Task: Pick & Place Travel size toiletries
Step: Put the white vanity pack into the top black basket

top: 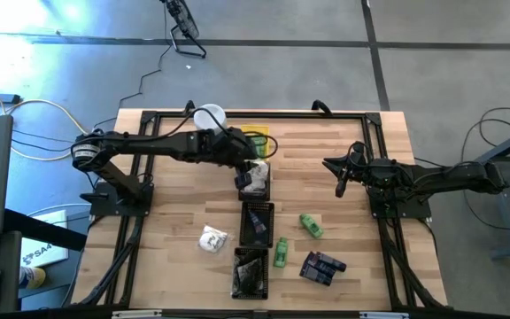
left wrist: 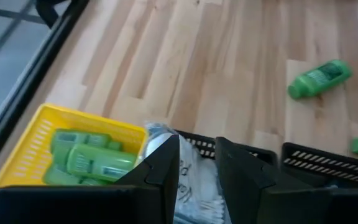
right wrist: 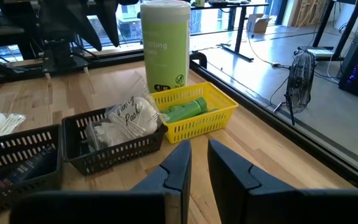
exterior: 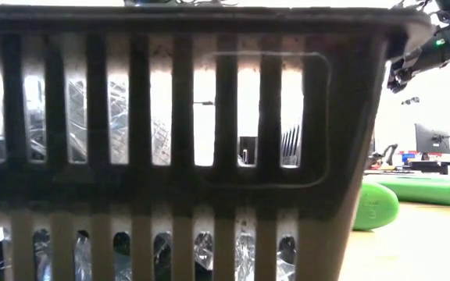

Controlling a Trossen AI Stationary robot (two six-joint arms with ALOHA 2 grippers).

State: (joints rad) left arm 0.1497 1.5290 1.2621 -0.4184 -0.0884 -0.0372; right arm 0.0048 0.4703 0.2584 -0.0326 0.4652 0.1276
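My left gripper [left wrist: 197, 171] is part open, empty, above a clear-wrapped pack [left wrist: 191, 180] in the black tray [top: 255, 182] beside the yellow tray [left wrist: 36, 146]; right gripper [right wrist: 194, 165] nearly closed, empty, waiting well apart.

A grey floor [top: 467, 53] crossed by dark seams is surrounding the wooden table [top: 352, 230], with cables [top: 25, 115] trailing at the high view's left. At the right of the low view, a monitor [exterior: 430, 140] is standing on a distant desk. In the right wrist view, daylight is coming through windows [right wrist: 129, 25] at the top, and a fan [right wrist: 302, 74] is sitting on the floor.
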